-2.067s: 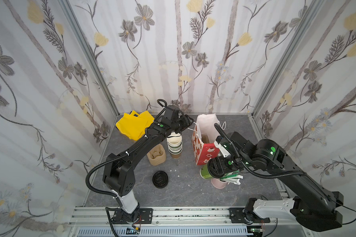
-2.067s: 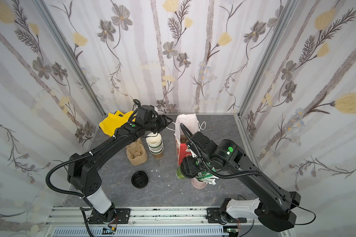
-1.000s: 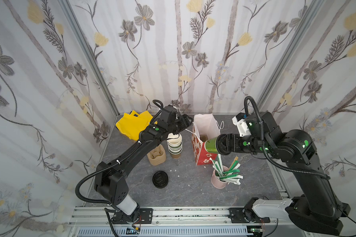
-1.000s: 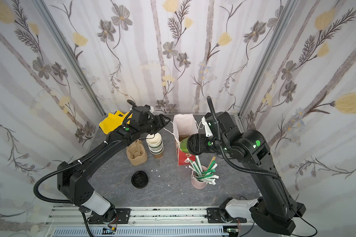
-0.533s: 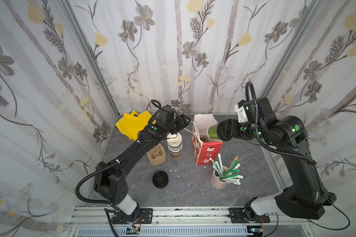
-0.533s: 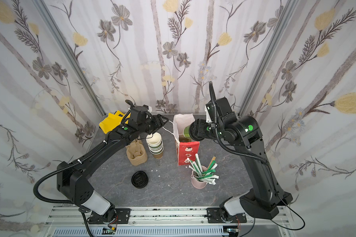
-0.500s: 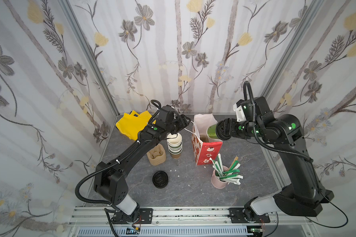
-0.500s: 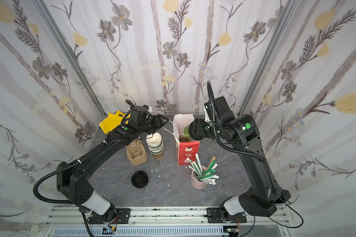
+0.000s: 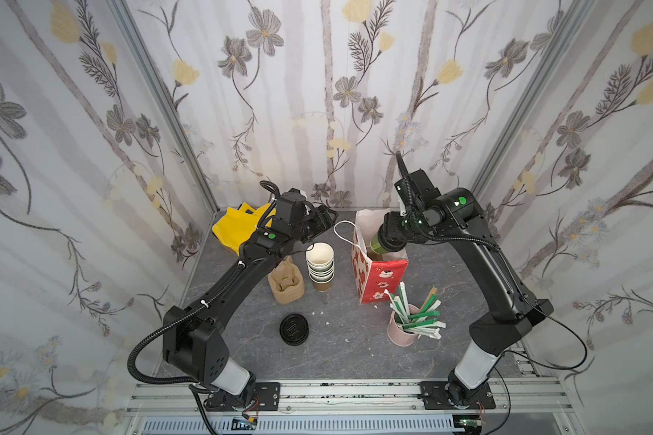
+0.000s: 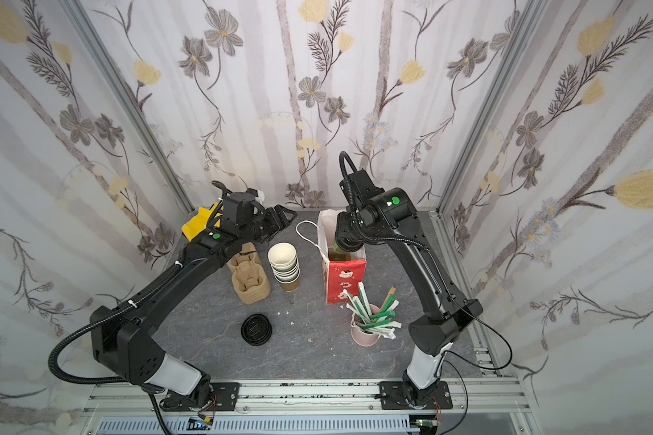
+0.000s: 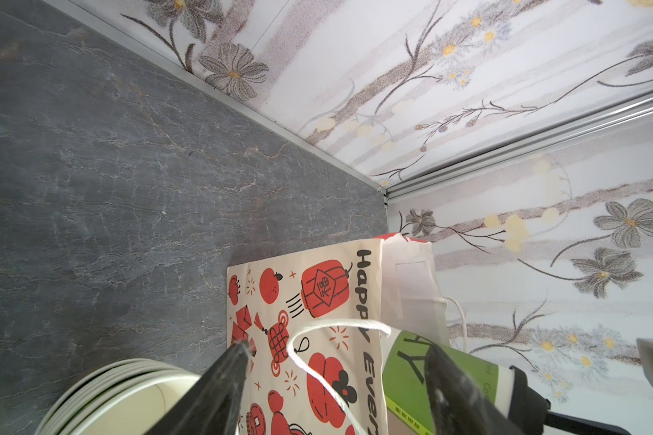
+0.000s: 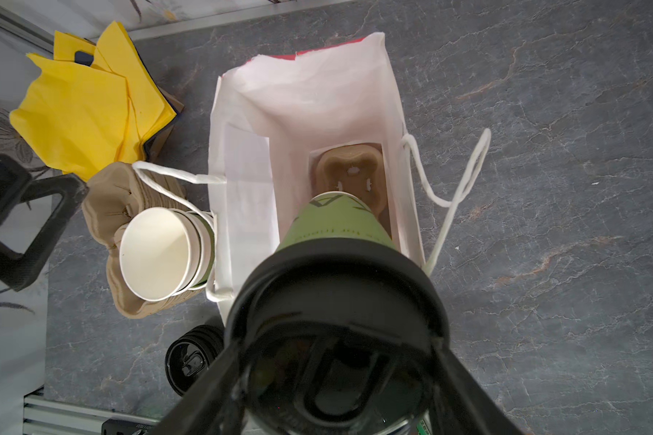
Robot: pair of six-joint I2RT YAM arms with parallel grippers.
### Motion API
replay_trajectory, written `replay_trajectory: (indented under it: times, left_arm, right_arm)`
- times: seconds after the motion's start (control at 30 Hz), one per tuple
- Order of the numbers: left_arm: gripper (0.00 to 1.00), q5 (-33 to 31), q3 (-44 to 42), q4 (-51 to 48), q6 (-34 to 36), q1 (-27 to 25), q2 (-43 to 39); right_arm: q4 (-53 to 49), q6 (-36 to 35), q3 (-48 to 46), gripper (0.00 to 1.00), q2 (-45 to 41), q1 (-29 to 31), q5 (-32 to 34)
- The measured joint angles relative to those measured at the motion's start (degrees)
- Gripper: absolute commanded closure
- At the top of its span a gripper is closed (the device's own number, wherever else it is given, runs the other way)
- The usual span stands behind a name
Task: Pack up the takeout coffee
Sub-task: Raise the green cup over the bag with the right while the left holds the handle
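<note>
Step in hand is the drop-in: the right gripper (image 9: 387,241) has its jaws clamped on the green coffee cup (image 12: 336,226) at its black lid. The cup hangs right at the open mouth of the paper bag (image 9: 379,275), and I can't quite tell if its base is past the rim. Next move, I'd guess, is lowering it straight into the brown cup tray (image 12: 349,169) at the bottom, then letting go without snagging the bag wall. The right wrist view shows that tray best; the top views just give you a bit of its brown inside the bag. The left gripper (image 11: 336,352) has its jaws spread wide with nothing pinched, and only its own wrist view shows the white handle string (image 11: 340,323) looping between them.
</note>
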Motion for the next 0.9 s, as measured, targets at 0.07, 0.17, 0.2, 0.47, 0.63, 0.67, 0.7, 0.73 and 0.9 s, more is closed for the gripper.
replay_trajectory:
  times: [0.07,0.17,0.2,0.47,0.63,0.67,0.7,0.73,0.9]
  left_arm:
    - [0.2,0.2,0.0,0.0,1.0,0.3,0.1]
    - [0.2,1.5,0.0,0.0,2.6,0.9,0.3]
    - [0.2,1.5,0.0,0.0,3.1,1.2,0.3]
    - [0.21,-0.2,-0.2,0.0,5.4,3.1,-0.6]
    - [0.22,-1.4,-0.5,0.0,6.4,3.8,-0.6]
    - [0.22,-1.4,-0.5,0.0,6.6,3.8,-0.4]
    - [0.22,-1.3,-0.5,0.0,6.7,3.9,-0.1]
    - [0.23,-1.2,-0.5,0.0,7.0,3.9,0.2]
    - [0.26,0.7,-0.5,0.0,9.2,3.8,0.8]
  right_arm:
    - [0.2,-0.3,0.7,0.35,1.7,0.2,0.0]
    - [0.1,-0.3,0.8,0.35,3.9,1.0,0.0]
    - [0.1,-0.3,0.8,0.35,4.5,1.2,0.0]
    - [0.2,-0.4,-0.1,0.35,8.4,2.0,0.8]
    - [0.1,-0.7,-1.3,0.35,9.9,2.0,2.6]
    - [0.1,-0.7,-1.3,0.35,10.3,1.9,2.8]
    - [0.1,-0.7,-1.3,0.35,10.8,1.9,2.9]
    - [0.2,-0.8,-1.3,0.35,11.3,1.8,2.9]
    - [0.2,-1.0,-1.6,0.35,12.9,1.2,2.9]
